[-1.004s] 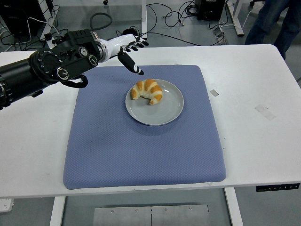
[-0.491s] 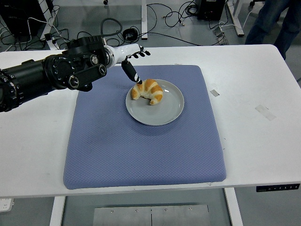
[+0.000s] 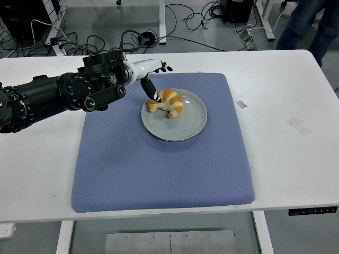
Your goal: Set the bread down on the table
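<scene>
White table [image 3: 296,84]: robot hand [image 3: 150,74] touches bread [image 3: 167,102]; no writing readable.

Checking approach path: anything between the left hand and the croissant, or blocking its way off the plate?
Nothing visible. The left hand is right at the croissant on the grey plate; the blue mat around it is bare.

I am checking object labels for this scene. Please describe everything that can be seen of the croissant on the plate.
The croissant is a curved, crescent-shaped pastry, golden-brown with paler bands across its ridges. It looks whole and baked. It lies flat on the upper left part of the grey round plate, its ends pointing down and left. The plate sits on a blue mat. The left hand reaches in from the left, and one dark finger comes down at the pastry's left end; actual contact cannot be confirmed.
</scene>
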`<action>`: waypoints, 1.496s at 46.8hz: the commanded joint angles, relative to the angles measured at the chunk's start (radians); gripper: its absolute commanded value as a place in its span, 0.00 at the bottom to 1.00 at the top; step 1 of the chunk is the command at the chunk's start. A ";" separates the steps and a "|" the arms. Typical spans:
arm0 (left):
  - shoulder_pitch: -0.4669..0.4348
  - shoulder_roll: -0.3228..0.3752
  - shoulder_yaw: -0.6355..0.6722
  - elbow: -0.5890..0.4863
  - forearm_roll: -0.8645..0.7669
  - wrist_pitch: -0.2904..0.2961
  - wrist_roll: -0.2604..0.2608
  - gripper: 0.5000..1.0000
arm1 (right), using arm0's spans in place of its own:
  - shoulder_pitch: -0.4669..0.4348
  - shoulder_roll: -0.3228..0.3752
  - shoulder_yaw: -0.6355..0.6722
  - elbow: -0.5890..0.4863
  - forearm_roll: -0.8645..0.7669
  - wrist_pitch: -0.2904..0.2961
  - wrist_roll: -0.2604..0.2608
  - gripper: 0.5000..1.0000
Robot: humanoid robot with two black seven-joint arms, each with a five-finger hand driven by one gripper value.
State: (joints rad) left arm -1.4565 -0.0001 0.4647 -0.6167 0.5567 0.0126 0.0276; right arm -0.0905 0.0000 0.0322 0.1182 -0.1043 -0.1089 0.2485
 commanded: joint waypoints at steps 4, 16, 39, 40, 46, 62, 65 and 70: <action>0.001 0.000 0.005 -0.003 0.003 -0.002 -0.002 0.83 | 0.000 0.000 0.000 0.000 0.000 0.000 0.000 1.00; -0.030 0.000 0.005 -0.071 0.043 -0.005 -0.003 0.83 | 0.000 0.000 0.000 0.000 0.000 0.000 0.000 1.00; -0.053 0.000 0.061 -0.109 0.045 -0.009 -0.002 0.78 | 0.000 0.000 0.000 0.000 0.000 0.000 0.000 1.00; -0.051 0.000 0.062 -0.109 0.045 -0.009 -0.002 0.78 | 0.000 0.000 0.000 0.000 0.000 0.000 0.000 1.00; -0.047 0.000 0.063 -0.109 0.045 -0.008 -0.002 0.77 | 0.000 0.000 0.000 0.000 0.000 0.000 0.000 1.00; -0.039 0.000 0.063 -0.109 0.045 -0.005 -0.002 0.77 | 0.000 0.000 0.000 0.000 0.000 0.000 0.000 1.00; -0.038 0.000 0.063 -0.106 0.045 -0.005 -0.002 0.77 | 0.000 0.000 0.000 0.000 0.000 0.000 0.000 1.00; -0.036 0.000 0.063 -0.106 0.045 -0.003 -0.003 0.59 | 0.000 0.000 0.000 0.000 0.000 0.000 0.000 1.00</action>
State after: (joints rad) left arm -1.4929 0.0000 0.5278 -0.7230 0.6014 0.0090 0.0260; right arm -0.0905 0.0000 0.0322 0.1181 -0.1043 -0.1090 0.2485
